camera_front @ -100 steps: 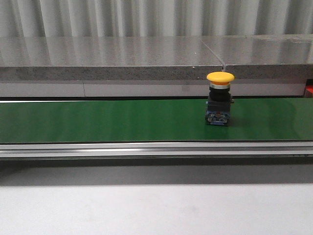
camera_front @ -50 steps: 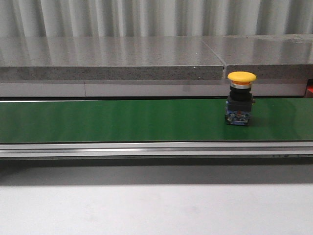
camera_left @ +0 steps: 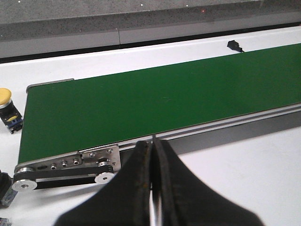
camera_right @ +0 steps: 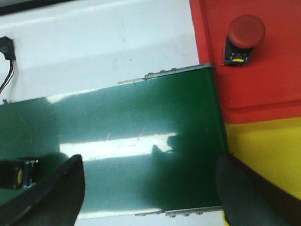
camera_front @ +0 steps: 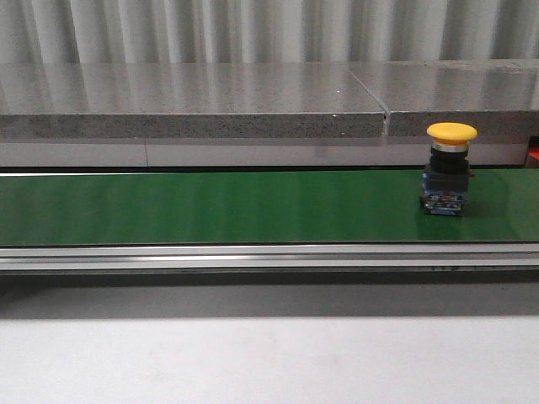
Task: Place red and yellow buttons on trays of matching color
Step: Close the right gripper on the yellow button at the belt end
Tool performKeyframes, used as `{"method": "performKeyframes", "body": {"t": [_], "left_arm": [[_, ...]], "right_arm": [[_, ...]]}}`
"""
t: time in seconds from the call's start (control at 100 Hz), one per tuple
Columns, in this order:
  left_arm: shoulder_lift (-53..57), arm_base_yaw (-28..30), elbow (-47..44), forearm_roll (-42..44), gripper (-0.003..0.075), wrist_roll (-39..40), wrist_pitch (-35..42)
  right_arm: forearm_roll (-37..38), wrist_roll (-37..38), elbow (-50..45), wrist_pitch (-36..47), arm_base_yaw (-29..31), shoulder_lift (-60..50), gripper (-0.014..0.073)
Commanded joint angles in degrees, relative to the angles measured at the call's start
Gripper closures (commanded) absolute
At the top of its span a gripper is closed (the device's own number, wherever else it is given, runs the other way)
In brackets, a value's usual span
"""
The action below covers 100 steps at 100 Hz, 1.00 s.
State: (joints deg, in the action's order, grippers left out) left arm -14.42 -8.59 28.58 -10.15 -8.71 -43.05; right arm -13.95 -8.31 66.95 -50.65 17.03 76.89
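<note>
A yellow button (camera_front: 450, 168) stands upright on the green belt (camera_front: 210, 206) near its right end. In the right wrist view a dark button body (camera_right: 18, 173) on the belt peeks past one finger, its cap hidden. My right gripper (camera_right: 150, 190) is open above the belt's end, nothing between its fingers (camera_right: 51, 195). Past that end lie a red tray (camera_right: 277, 80) holding a red button (camera_right: 244, 35) and a yellow tray (camera_right: 268, 150). My left gripper (camera_left: 153, 146) is shut and empty over the belt's other end. Another yellow button (camera_left: 6, 101) stands on the white table there.
A grey stone ledge (camera_front: 194, 105) runs behind the belt. The belt's metal roller bracket (camera_left: 70, 167) sits near the left gripper, with dark parts (camera_left: 4, 186) at the frame edge. A black cable plug (camera_right: 7, 49) lies on the white table beyond the belt.
The yellow button has ridden the belt steadily to the right, staying upright. No gripper appears in the front view so far.
</note>
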Motion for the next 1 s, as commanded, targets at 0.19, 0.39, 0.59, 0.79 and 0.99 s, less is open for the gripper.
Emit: {"method": "performKeyframes", "body": {"t": [0.19, 0.39, 0.59, 0.79, 0.99], "left_arm": [[-0.5, -0.7, 1.4, -1.1, 0.0741, -0.1, 3.8], [-0.5, -0.7, 1.4, -1.1, 0.0741, -0.1, 3.8], [-0.5, -0.7, 1.4, -1.1, 0.0741, -0.1, 3.8], [-0.5, -0.7, 1.4, -1.1, 0.0741, -0.1, 3.8], [-0.5, -0.7, 1.4, -1.1, 0.0741, -0.1, 3.8]], "right_arm": [[-3.8, -2.1, 0.5, -4.7, -5.0, -3.5, 0.0018], [-3.8, -2.1, 0.5, -8.0, -13.1, -3.2, 0.0019], [-3.8, -2.3, 0.5, -6.1, -17.6, -0.4, 0.002], [-2.5, -3.2, 0.5, 0.4, -18.3, 4.5, 0.002], [0.4, -3.2, 0.5, 3.0, -18.3, 9.5, 0.0022]]}}
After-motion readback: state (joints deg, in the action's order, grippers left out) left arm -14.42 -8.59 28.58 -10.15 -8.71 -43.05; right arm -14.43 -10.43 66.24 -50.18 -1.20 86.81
